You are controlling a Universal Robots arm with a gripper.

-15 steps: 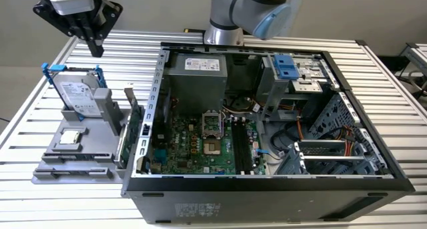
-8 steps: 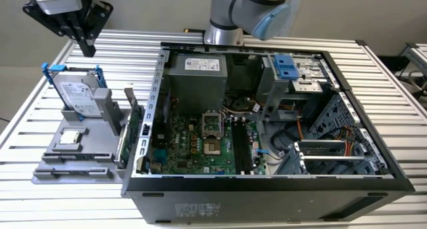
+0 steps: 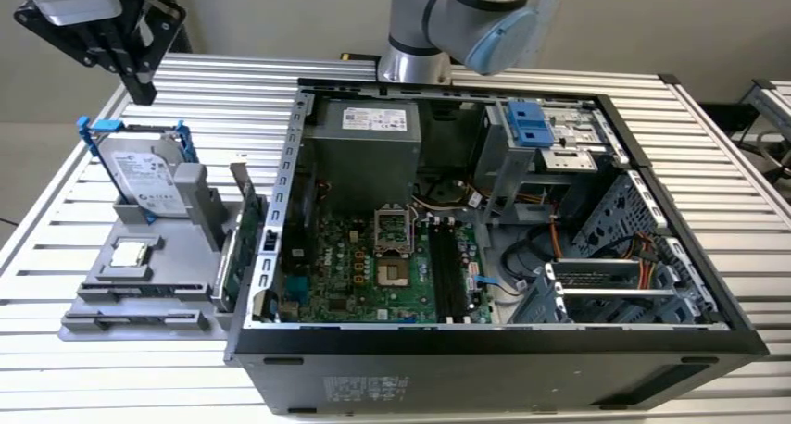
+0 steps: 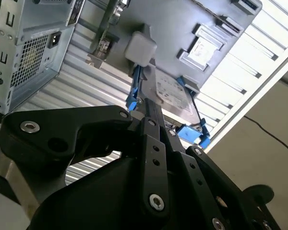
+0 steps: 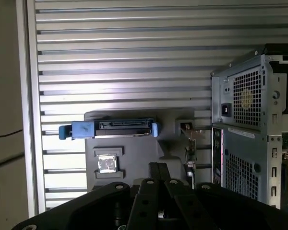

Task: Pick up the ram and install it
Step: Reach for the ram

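Ram [image 3: 146,288]: one thin dark stick, apparently lying flat along the nearest edge of the grey holder [image 3: 93,324] on the tabletop [image 3: 222,91], at the exterior view's left. Nothing is touching it, and it is sitting well apart from the hand. The strip is slight, so this identification is tentative.

Computer case [image 3: 495,359]: lying open on its side just beside the holder. The black memory slots [image 3: 447,276] are appearing empty on the motherboard.

Processor chip [image 3: 130,255]: small silver square, resting in the holder behind the ram.

Expansion card [image 3: 247,225]: green, standing on edge along the holder's side nearest the case and rising taller than the ram.

Hard drive [image 3: 139,174]: standing upright in blue brackets at the holder's far end.

Hand [image 3: 144,93]: hanging high over the tabletop beyond the hard drive. Its fingers [image 5: 153,172] are pressing together and gripping nothing.

Arm [image 3: 470,17]: rising behind the case.

Hazards, as judged:
- With the fingers together, a descent would be pushing on the stick rather than straddling it.
- The stick is lying low, so a shallow or off-centre grip could be letting it slip or tilt.
- The tall card is standing close by, so a sideways approach could be knocking it.
- A tilted stick could be jamming at a slot or striking the case wall.
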